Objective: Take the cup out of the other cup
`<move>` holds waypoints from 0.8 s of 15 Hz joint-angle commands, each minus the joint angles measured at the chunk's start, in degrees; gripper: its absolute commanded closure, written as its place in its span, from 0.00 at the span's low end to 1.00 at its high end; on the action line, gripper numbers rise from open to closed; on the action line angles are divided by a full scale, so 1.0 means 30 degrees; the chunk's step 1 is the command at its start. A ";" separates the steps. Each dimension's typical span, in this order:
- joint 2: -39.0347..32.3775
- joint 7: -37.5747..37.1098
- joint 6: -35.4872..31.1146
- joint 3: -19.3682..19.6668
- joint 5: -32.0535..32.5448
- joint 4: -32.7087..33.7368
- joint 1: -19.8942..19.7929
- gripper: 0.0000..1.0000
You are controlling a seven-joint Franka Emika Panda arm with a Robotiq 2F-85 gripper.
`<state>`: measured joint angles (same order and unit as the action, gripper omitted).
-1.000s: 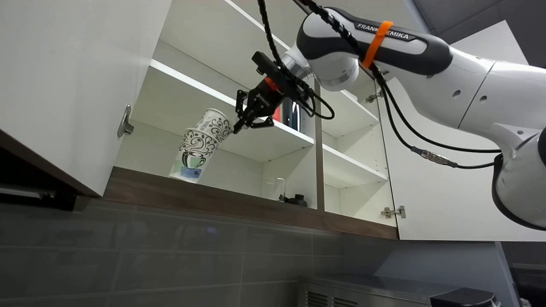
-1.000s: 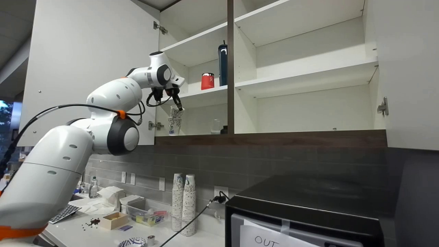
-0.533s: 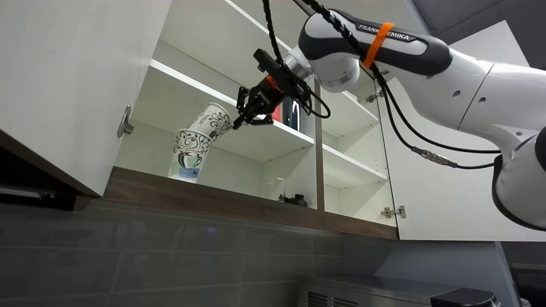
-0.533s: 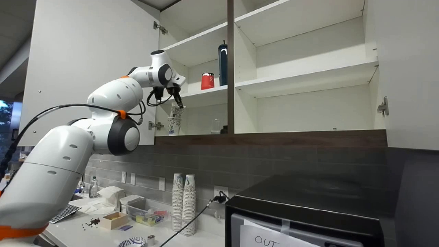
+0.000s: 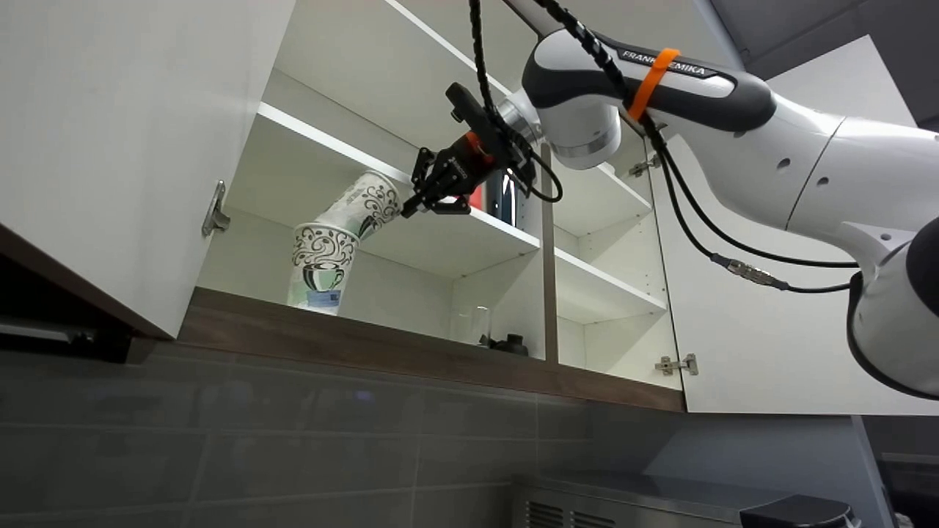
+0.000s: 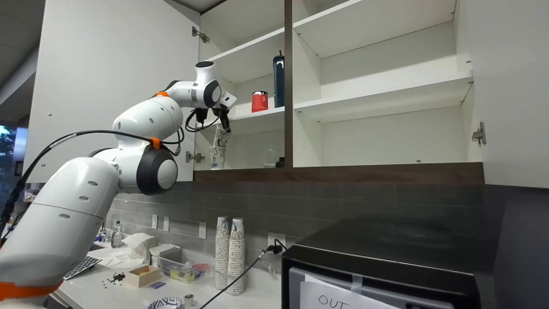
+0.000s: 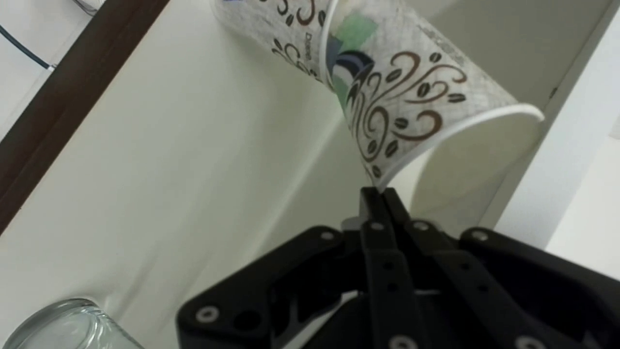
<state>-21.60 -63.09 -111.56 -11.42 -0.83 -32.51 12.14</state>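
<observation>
The cup (image 5: 369, 199) is white with a swirl pattern and leans at a steep tilt, its lower end inside the other cup's mouth. It also shows in an exterior view (image 6: 221, 136) and in the wrist view (image 7: 411, 92). The other cup (image 5: 321, 268) stands nearly upright on the cabinet's bottom board; it also shows in an exterior view (image 6: 217, 158) and in the wrist view (image 7: 286, 36). My gripper (image 7: 382, 191) is shut on the cup's rim, pinching its edge at the fingertips. The gripper also shows in both exterior views (image 5: 407, 211) (image 6: 227, 130).
The middle shelf (image 5: 469, 238) lies close to the gripper. A red cup (image 6: 259, 101) and a dark tall bottle (image 6: 279, 80) stand on it. A clear glass (image 7: 72, 329) and a black object (image 5: 511, 345) stand on the bottom board. An open cabinet door (image 5: 125, 147) is beside the cups.
The gripper has risen slightly. The cup has come up and leans more, with more of its side showing above the other cup's rim. The other cup has tipped back more upright.
</observation>
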 commanded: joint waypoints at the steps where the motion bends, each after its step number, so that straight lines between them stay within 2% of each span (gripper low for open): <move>1: -0.0491 -0.0779 -0.0380 -0.0283 -0.1509 0.0432 -0.0809 0.99; 7: -0.0642 -0.1199 -0.0270 -0.0575 -0.3928 0.0255 -0.1837 0.99; 12: -0.0542 -0.1473 0.0470 -0.0396 -0.4375 -0.0186 -0.1957 0.99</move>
<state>-22.19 -65.86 -110.89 -12.69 -12.96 -32.61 7.17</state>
